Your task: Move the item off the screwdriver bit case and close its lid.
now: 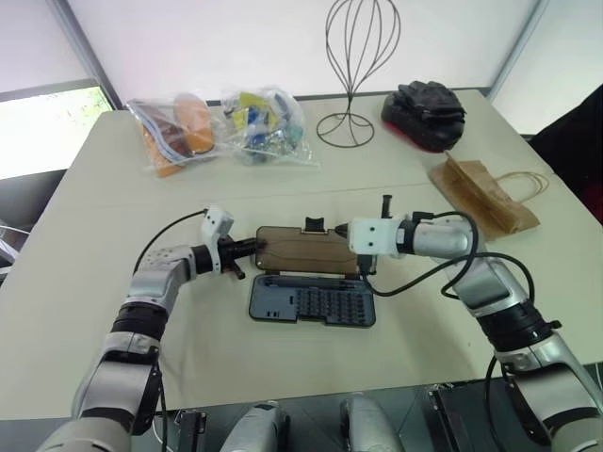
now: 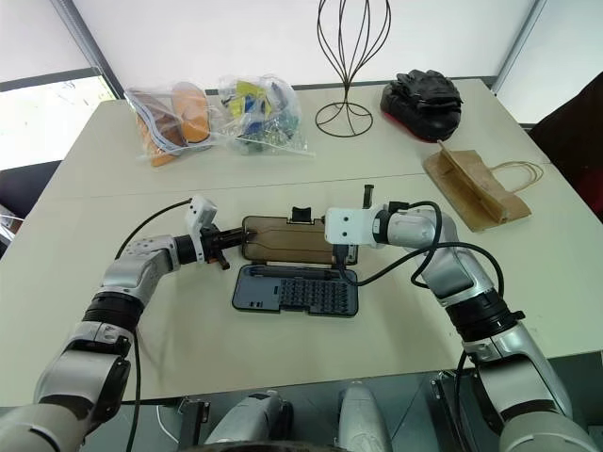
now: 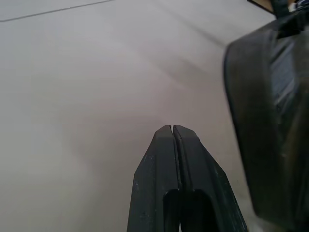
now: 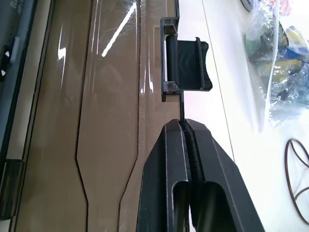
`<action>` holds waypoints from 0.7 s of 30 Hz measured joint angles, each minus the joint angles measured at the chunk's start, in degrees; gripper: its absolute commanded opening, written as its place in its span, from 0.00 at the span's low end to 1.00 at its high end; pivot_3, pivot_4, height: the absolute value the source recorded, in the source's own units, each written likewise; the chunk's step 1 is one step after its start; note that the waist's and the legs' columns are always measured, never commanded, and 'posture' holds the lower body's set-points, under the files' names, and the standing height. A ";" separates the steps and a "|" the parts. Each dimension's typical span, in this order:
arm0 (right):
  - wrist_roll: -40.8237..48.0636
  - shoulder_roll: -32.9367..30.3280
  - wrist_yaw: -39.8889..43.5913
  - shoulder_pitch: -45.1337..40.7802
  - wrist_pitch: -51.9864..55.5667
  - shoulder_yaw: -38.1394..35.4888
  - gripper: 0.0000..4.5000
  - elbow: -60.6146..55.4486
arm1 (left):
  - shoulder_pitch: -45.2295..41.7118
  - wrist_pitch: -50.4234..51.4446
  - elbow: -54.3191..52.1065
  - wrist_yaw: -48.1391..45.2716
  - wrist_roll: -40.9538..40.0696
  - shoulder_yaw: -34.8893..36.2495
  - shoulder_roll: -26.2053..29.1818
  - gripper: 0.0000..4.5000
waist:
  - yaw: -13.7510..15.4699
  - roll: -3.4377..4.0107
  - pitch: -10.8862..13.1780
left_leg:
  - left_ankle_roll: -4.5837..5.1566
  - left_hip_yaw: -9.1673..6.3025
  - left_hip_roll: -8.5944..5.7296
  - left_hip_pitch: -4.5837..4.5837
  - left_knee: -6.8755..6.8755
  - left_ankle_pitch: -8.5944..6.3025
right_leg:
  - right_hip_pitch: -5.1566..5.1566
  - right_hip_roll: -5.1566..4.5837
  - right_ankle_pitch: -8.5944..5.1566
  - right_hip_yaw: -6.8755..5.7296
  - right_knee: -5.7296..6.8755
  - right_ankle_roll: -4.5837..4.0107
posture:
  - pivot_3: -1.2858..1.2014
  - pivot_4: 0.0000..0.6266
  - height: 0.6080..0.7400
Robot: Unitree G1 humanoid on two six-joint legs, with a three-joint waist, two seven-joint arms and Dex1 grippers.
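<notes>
Flat dark grey-blue plastic bit case [image 1: 312,301] open on the table [image 1: 85,282], smoky brown translucent lid [image 1: 301,250] folded back between both jaws. Left gripper [image 1: 252,246] clenched empty beside the lid's end; right gripper [image 4: 185,126] clenched empty beside its black latch [image 4: 187,64]. Brown kraft paper bag [image 1: 480,194] well apart.

On the table [image 1: 85,311] there is one screwdriver bit case [image 1: 312,302] with one lid [image 1: 303,250], and the lid carries one black latch [image 1: 314,225]. There is one brown paper bag [image 1: 480,196], which has thin twine loop handles, one black pouch [image 1: 425,114] and one wire stand [image 1: 352,71]. Two clear plastic bags are counted, one with orange contents [image 1: 174,132] and one with colourful items [image 1: 261,123], and two robot grippers, the left gripper [image 1: 256,246] and the right gripper [image 1: 341,229].
</notes>
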 measured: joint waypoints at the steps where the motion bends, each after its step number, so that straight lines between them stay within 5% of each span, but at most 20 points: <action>1: 0.05 0.12 0.01 0.01 0.26 0.00 0.20 -0.01 | -0.41 -0.31 0.75 -0.41 0.21 0.02 -0.25 0.00 | 0.01 0.00 0.00 | 0.00 0.00 0.00 0.00 0.01 0.00 | 0.01 0.00 0.00 0.00 0.00 0.00 | 0.52 0.24 1.00; 8: 0.57 0.28 1.18 0.14 1.39 0.01 0.99 -2.64 | -2.54 -1.46 4.76 -2.61 1.00 0.70 -1.34 0.00 | 0.39 -0.01 -0.01 | 0.01 -0.02 -0.05 -0.01 0.07 0.00 | 0.04 -0.02 0.00 0.00 0.00 0.00 | 0.52 0.24 1.00; 12: 5.89 -1.83 4.53 0.40 13.55 -3.58 0.99 -11.11 | -2.87 -0.59 5.40 -4.17 0.71 2.07 -1.81 0.00 | 0.47 -0.01 0.00 | 0.01 -0.07 -0.06 -0.13 0.10 0.00 | -0.04 -0.03 0.00 -0.01 0.03 0.01 | 0.52 0.24 1.00; 17: 31.19 -2.97 7.40 -5.46 49.99 -24.57 0.99 -26.71 | -3.24 5.03 4.90 -8.00 -1.70 3.98 -1.80 0.00 | 0.41 -0.05 0.02 | 0.01 -0.22 -0.03 -0.23 0.12 0.00 | -0.04 -0.08 0.00 0.00 0.01 0.00 | 0.52 0.24 1.00; 21: 38.82 -2.45 2.83 -7.17 59.64 -33.27 0.99 -27.36 | -2.54 13.61 -3.59 -14.45 -4.61 2.74 0.69 0.00 | 0.43 -0.10 0.05 | 0.01 -0.22 -0.04 -0.27 0.12 0.00 | -0.05 -0.13 0.00 0.02 0.02 0.00 | 0.52 0.24 1.00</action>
